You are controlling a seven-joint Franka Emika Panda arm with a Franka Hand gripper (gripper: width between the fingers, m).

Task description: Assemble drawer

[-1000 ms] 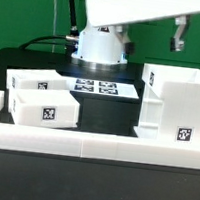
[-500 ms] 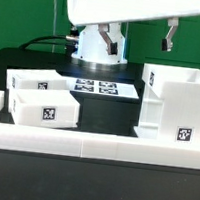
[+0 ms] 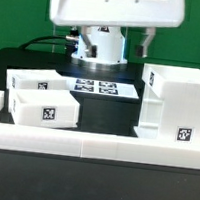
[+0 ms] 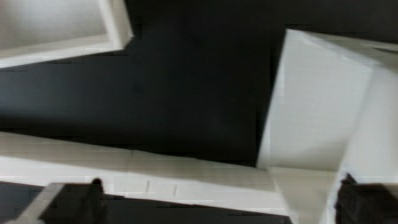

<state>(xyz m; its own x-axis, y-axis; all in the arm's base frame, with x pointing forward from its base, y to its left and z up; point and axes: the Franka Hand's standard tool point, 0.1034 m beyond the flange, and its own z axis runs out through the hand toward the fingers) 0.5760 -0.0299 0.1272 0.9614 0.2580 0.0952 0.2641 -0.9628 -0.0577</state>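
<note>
As the arm (image 3: pixel 116 9) has swung from the upper right of the exterior view to the upper centre over the last second, the right-hand one of the two fingers (image 3: pixel 147 40) that show there now hangs above and just left of the case's upper left corner. It is clear of the case, where it earlier hung over the case's left part.

- Fingers: spread wide in the wrist view, with nothing between them, so the arm carries no part.
- Case (image 3: pixel 178 102): the large open box stands upright in the right half of the exterior view, tag facing the camera, in the same place throughout. The wrist view shows one of its walls close by.
- Trays: the rear tray (image 3: pixel 35 80) and the front tray (image 3: pixel 45 109) sit at the left of the exterior view, just beside each other and well apart from the case. Neither has shifted.
- Marker board (image 3: pixel 97 87): lies flat on the dark surface (image 3: pixel 12 58) between the trays and the case.
- Wall strip (image 3: pixel 83 143): a low white strip along the lower edge of the exterior view.

Only the arm has moved — no part has. This reads as an approach, not a grasp. Both trays remain outside the case, so the assembly is judged barely begun.
</note>
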